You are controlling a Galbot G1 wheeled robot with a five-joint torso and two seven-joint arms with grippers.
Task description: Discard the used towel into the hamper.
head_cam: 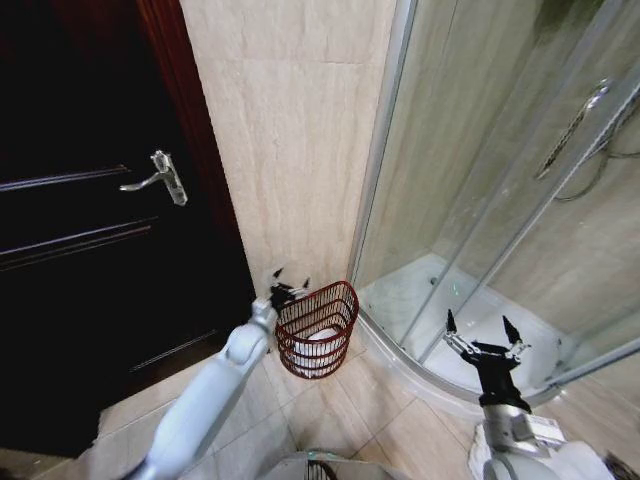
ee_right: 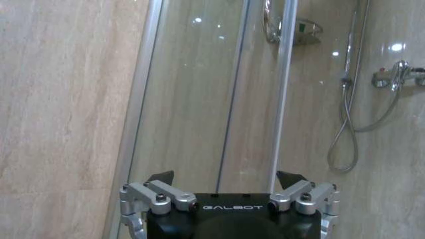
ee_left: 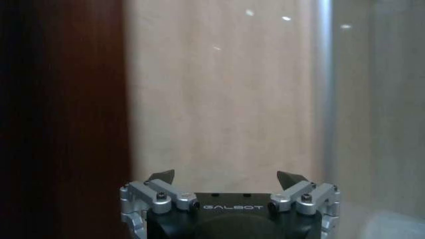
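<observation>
Your hamper (head_cam: 318, 328) stands on the tiled floor (head_cam: 380, 425) in the corner where the beige wall (head_cam: 290, 130) meets the shower enclosure (head_cam: 500, 200), its flat back toward the wall, probably so it stays tucked out of the doorway. Inside it you can see something white low down, which looks like the towel (head_cam: 316, 345) already lying in the basket; if so, the drop appears done. Your left end effector (head_cam: 290, 283) hangs just above and beside the hamper's rim on the door side, fingers spread and holding nothing, a pose that fits a release over the opening. From that end effector, the dark door (head_cam: 90, 230) with its lever handle (head_cam: 160, 178) lies off to the outer side, the basket just below and inward. Your right end effector (head_cam: 486, 331) is well apart from the hamper, raised in front of the shower glass with its fingers spread wide and empty, seemingly parked out of the way. From there the shower hose (ee_right: 349, 124) and tap sit behind the glass.
</observation>
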